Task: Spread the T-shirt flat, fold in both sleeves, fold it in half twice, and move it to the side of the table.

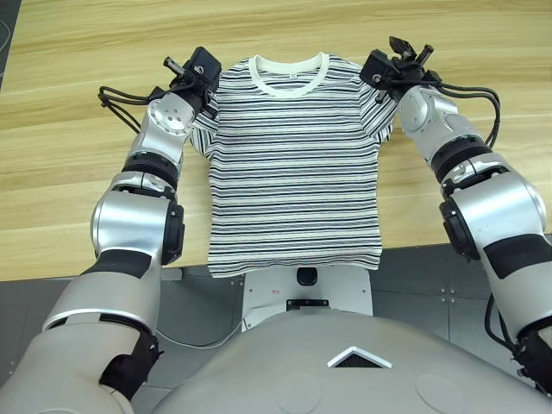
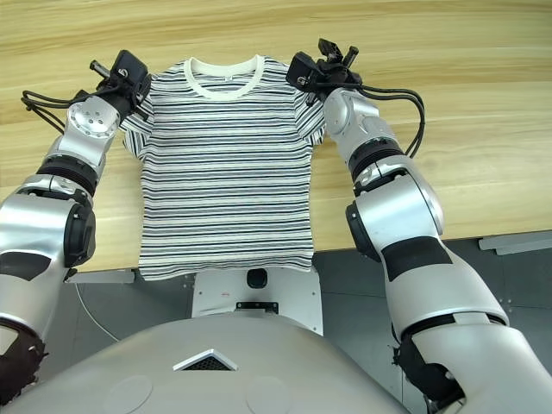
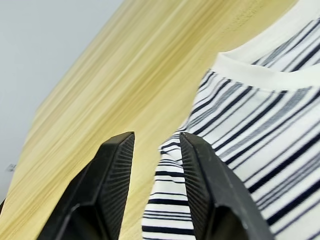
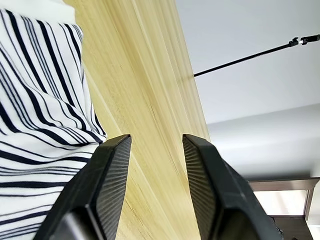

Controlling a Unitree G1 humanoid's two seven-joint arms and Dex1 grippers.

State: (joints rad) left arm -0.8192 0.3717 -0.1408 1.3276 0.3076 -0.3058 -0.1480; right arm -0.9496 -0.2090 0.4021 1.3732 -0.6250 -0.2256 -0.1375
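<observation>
Left eye view: a striped T-shirt [image 1: 293,164] lies spread flat on the wooden table [image 1: 78,172], its cream collar [image 1: 289,73] at the far end and its hem at the table's near edge. The left gripper [image 1: 203,69] sits at the T-shirt's left shoulder and the right gripper [image 1: 390,67] at its right shoulder, one on each side of the collar. In the left wrist view, that gripper's black ribbed fingers [image 3: 115,180] stand spread apart with nothing pinched, and the T-shirt's striped edge lies beyond the gap. The right gripper's fingers [image 4: 107,185] are likewise parted (bare wood shows between them), with the T-shirt just beside them. The left sleeve [image 1: 198,134] and right sleeve [image 1: 386,121] are partly hidden by the forearms.
</observation>
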